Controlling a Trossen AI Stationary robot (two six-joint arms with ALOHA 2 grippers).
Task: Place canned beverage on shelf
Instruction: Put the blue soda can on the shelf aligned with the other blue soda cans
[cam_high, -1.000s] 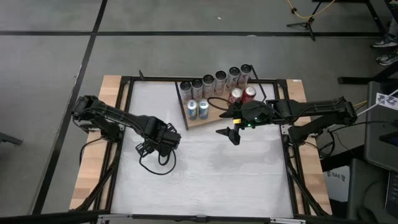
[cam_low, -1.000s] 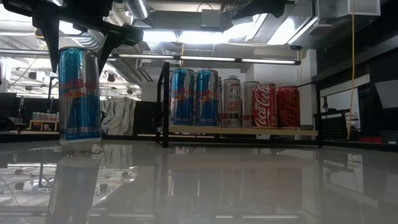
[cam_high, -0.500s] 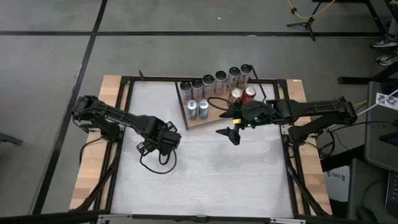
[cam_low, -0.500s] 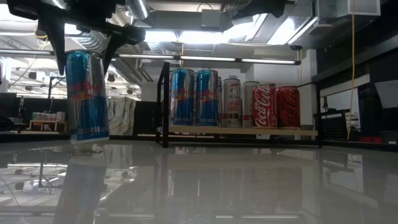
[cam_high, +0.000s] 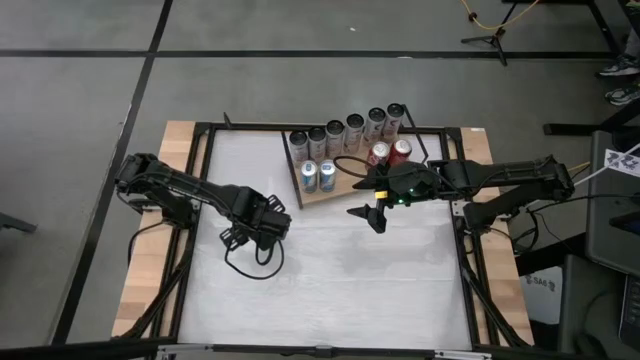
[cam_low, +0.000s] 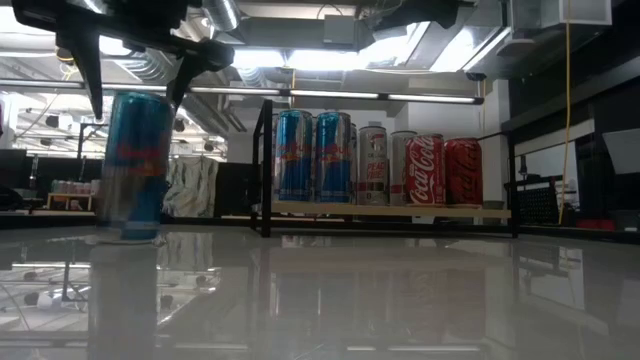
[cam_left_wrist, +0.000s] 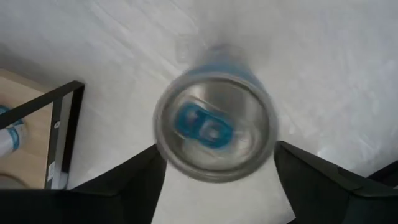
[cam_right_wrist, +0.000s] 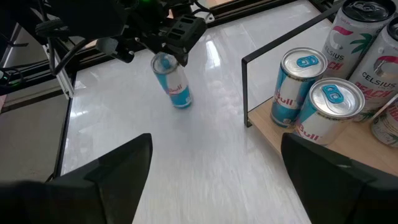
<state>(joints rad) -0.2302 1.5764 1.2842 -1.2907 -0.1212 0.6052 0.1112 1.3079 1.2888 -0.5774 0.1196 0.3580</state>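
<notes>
Your left pincer (cam_low: 135, 75) stands open astride the tilting, unheld blue can (cam_low: 133, 165) on the surface (cam_high: 340, 270), well apart from the shelf (cam_high: 335, 190), so square up, close low and firmly, while the wide-open right pincer (cam_high: 374, 215) waits by the shelf.

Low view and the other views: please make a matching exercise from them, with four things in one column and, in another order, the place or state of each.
Things:
1. loose blue can
2. red Coca-Cola can
3. right gripper
4. left gripper

Places or states:
A. open, over the table by the front of the shelf
B. tilted, on the white table
C. upright on the shelf
D. directly above the loose can

Pairs: 1-B, 2-C, 3-A, 4-D
</notes>
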